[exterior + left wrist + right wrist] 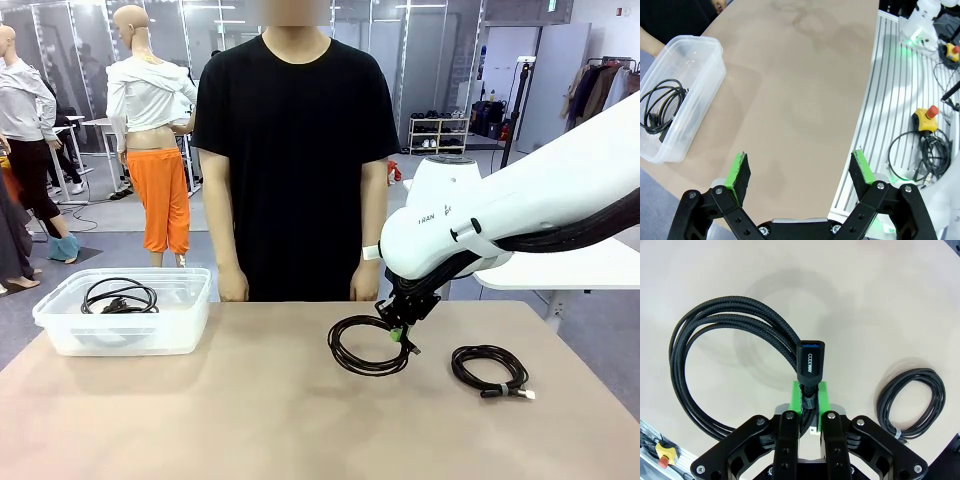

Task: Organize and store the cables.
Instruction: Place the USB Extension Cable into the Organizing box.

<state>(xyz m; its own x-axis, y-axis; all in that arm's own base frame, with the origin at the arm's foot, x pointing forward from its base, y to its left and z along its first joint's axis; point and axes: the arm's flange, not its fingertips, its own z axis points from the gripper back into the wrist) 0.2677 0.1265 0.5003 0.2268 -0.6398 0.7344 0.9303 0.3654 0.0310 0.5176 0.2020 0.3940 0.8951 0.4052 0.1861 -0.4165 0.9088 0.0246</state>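
Plug (811, 362) of the coiled cable (695, 340): white print lengthwise, roughly "CODEWAY" (last letters unclear). Right arm (520, 200): small dark lettering, "RAN" legible, the rest unreadable.

Bright, even overhead indoor light, soft faint shadows, sharp focus, wide-angle bending at wrist-view edges

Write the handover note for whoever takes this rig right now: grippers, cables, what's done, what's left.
Right gripper: shut on the braided cable coil, gripped just below its USB plug, low over the table, right of centre.
Left gripper: open, empty, above the table's edge on the robot's side.
Done: one cable coil lies in the clear plastic bin at the table's left.
Left: put the held coil in the bin, then the banded cable coil lying on the table to its right.
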